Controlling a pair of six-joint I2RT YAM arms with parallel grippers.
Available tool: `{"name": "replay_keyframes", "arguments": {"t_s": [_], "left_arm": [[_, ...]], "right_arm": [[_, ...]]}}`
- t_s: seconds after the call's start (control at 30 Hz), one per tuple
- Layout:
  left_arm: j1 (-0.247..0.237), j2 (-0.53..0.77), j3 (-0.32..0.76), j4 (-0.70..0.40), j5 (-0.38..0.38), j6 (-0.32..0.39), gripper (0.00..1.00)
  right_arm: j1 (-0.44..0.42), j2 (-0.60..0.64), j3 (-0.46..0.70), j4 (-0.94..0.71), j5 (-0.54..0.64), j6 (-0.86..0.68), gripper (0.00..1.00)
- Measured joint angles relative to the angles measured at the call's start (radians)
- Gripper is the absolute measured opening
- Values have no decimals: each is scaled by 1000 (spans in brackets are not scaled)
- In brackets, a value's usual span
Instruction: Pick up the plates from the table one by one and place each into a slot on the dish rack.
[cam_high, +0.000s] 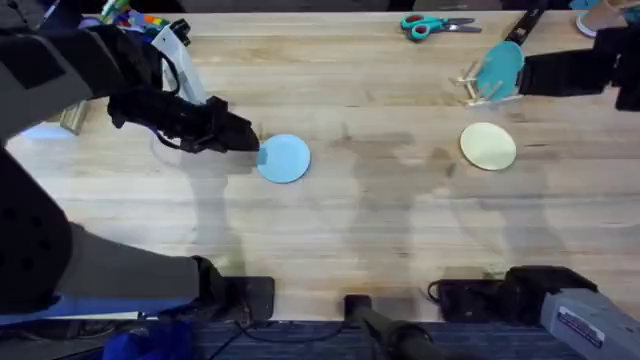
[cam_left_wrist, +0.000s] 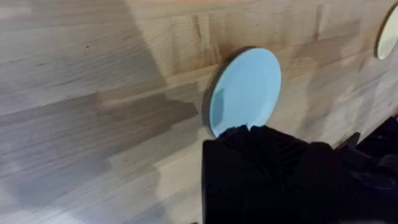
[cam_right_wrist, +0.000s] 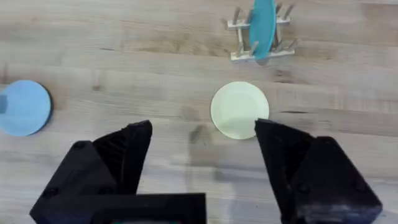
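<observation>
Left jaws (cam_high: 250, 140) are at the rim of the light blue plate (cam_high: 284, 158); whether they pinch it cannot be told. Right jaws (cam_right_wrist: 202, 155) stand released above the cream-yellow plate (cam_right_wrist: 239, 110). Both plates lie flat on the counter (cam_high: 350, 240), faces up, round, with no long axis; the cream one is nearer the dish rack (cam_high: 478, 90) toward the far right corner. Judged step: gripping the blue plate. Next: lift, tip upright, carry to a free slot.
</observation>
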Motion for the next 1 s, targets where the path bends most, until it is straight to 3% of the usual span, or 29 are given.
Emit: {"name": "replay_keyframes", "arguments": {"t_s": [0.27,0.73,1.0], "left_arm": [[0,1,0,0,0,0,40],[0,144,0,60,1,-2,40],[4,218,4,83,56,-70,41]], "right_arm": [[0,0,0,0,0,0,995],[0,0,0,0,0,0,995],[0,0,0,0,0,0,993]]}}
